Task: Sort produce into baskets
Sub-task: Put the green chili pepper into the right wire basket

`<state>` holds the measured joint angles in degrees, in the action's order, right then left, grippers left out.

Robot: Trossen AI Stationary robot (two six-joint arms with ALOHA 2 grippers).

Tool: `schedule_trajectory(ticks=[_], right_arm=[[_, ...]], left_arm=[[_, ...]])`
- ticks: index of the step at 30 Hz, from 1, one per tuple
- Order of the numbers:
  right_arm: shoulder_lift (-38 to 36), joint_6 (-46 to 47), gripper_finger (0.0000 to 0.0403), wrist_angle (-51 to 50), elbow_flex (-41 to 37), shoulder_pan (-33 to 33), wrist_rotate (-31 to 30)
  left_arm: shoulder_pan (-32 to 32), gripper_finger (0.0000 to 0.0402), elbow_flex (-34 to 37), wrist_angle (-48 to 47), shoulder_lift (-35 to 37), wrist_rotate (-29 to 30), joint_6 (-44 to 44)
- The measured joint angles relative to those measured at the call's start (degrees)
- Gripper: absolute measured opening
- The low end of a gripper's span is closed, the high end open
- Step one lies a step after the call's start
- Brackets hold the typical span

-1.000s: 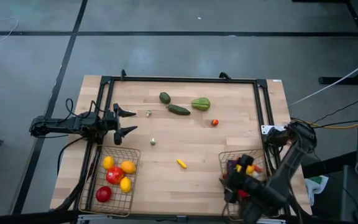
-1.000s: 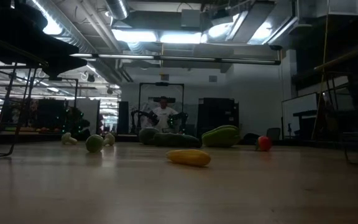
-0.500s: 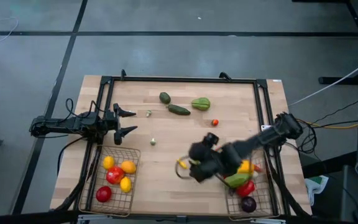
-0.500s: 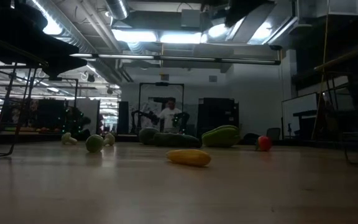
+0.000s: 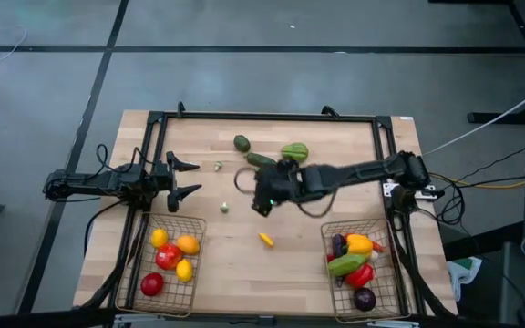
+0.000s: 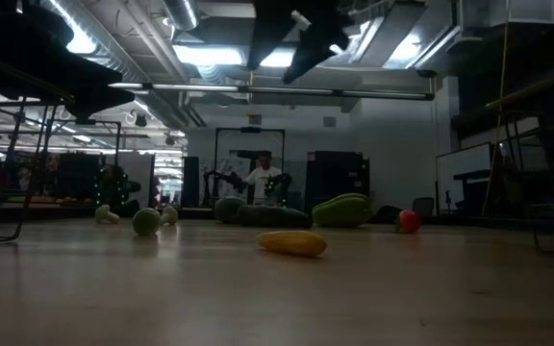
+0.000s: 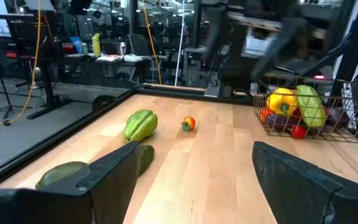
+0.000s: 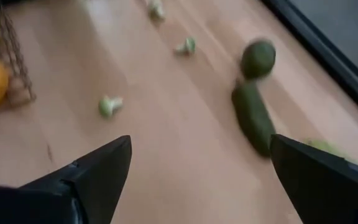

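Loose produce lies on the wooden table: a round green piece [image 5: 241, 143], a dark green cucumber [image 5: 261, 160], a light green ribbed piece [image 5: 294, 152], a yellow piece [image 5: 265, 240] and three small pale green pieces [image 5: 223, 208]. A small red piece [image 7: 188, 124] shows in the left wrist view. My right gripper [image 5: 253, 193] hangs open and empty above the table's middle, just near of the cucumber [image 8: 253, 118]. My left gripper [image 5: 192, 178] is open and empty at the table's left edge. The left basket [image 5: 195, 282] holds yellow, orange and red pieces. The right basket [image 5: 383, 292] holds purple, yellow, green and red pieces.
A black frame [image 5: 262, 116] runs along the table's far edge and down both sides. My right arm [image 5: 363, 170] reaches across from the right, over the far right part of the table. A person [image 6: 263, 178] stands in the room beyond the table.
My right gripper has swung from above the right basket at the near right, toward the table's left and far edges. It now stands above the table's middle beside the cucumber. The produce on the table has not moved.
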<state>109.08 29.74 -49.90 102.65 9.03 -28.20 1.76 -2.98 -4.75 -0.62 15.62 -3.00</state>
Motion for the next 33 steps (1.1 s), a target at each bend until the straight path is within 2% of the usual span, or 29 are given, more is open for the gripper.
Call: schedule_trajectory(ticks=[7,17,25,28,33], right_arm=[[0.5,-8.5,0.0376,8.7,0.1,-7.6,4.4],[8.7,-15.3,0.0376,13.9,0.1,-17.2,19.0],[15.6,-16.8,0.0376,13.3,0.0,-22.4,22.0],[17.3,-16.8,0.0376,13.2,0.0,-23.9,24.9],[18.5,-17.7,0.0376,12.3,0.0,-25.3,25.4]], left_arm=[[0.0,0.0306,0.0,0.0,0.0,0.0,0.0],[0.0,0.0306,0.0,0.0,0.0,0.0,0.0],[0.0,0.0306,0.0,0.0,0.0,0.0,0.0],[0.0,0.0306,0.0,0.0,0.0,0.0,0.0],[0.0,0.0306,0.0,0.0,0.0,0.0,0.0]])
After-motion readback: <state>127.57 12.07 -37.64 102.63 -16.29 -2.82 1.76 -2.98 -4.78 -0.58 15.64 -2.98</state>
